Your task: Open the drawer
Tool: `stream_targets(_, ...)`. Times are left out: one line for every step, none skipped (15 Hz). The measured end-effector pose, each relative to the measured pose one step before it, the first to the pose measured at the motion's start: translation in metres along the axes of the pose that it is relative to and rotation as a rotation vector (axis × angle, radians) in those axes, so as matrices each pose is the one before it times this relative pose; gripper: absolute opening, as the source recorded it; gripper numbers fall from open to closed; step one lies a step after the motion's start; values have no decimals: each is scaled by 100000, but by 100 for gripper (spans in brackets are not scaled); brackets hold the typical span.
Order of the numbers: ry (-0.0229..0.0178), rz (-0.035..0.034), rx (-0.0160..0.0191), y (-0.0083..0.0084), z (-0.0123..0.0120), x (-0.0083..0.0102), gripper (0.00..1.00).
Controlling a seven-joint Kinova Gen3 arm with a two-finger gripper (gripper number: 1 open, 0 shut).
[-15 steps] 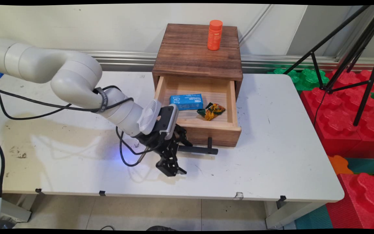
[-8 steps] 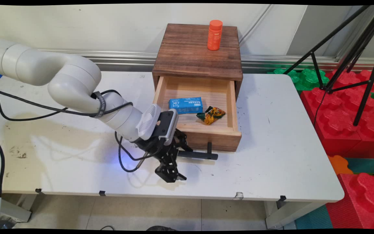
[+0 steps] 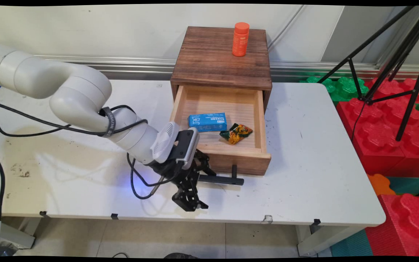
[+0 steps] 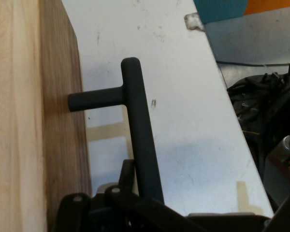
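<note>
Drawer further out — gripper clamping handle

White rounded arm, black cables, ribbed grey wrist cap, black linkage, perhaps a strap.

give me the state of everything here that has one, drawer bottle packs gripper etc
Light wooden drawer of the dark wooden box: pulled well out, open.
Black bar handle on the drawer front: gripped at its left end.
Black two-finger gripper: shut on the handle.
Orange plastic bottle: upright, capped, on the box top.
Blue rectangular pack: lying flat in the drawer.
Green and yellow crumpled wrapper: lying in the drawer, right of the blue pack.
</note>
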Motion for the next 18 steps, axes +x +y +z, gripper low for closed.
stream_targets(35, 106, -181, 139, 2, 5, 100)
stream_targets(37, 127, -188, 148, 3, 8, 100)
stream_targets(48, 91, -135, 86, 10, 11, 100)
stream_targets(30, 132, -159, 130, 4, -4, 100)
stream_targets(6, 46, -77, 96, -5, -8, 100)
stream_targets(61, 116, -111, 102, 4, 2, 100)
stream_targets(36, 187, -169, 128, 8, 17, 100)
stream_targets(11, 56, -99, 78, 4, 0, 100)
stream_targets(38, 66, -64, 92, -10, -3, 100)
stream_targets(48, 147, -192, 153, 5, 16, 100)
stream_targets(29, 125, -161, 145, -5, 4, 100)
stream_targets(43, 5, -112, 112, -8, -4, 100)
stream_targets(3, 99, -111, 106, -5, 5, 100)
stream_targets(21, 69, -94, 93, -7, 2, 100)
stream_targets(16, 34, -73, 93, -12, -2, 100)
stream_targets(38, 93, -5, 89, -19, -8, 100)
stream_targets(15, 53, 5, 77, -16, -8, 100)
stream_targets(-4, 155, 113, 50, -20, -7, 100)
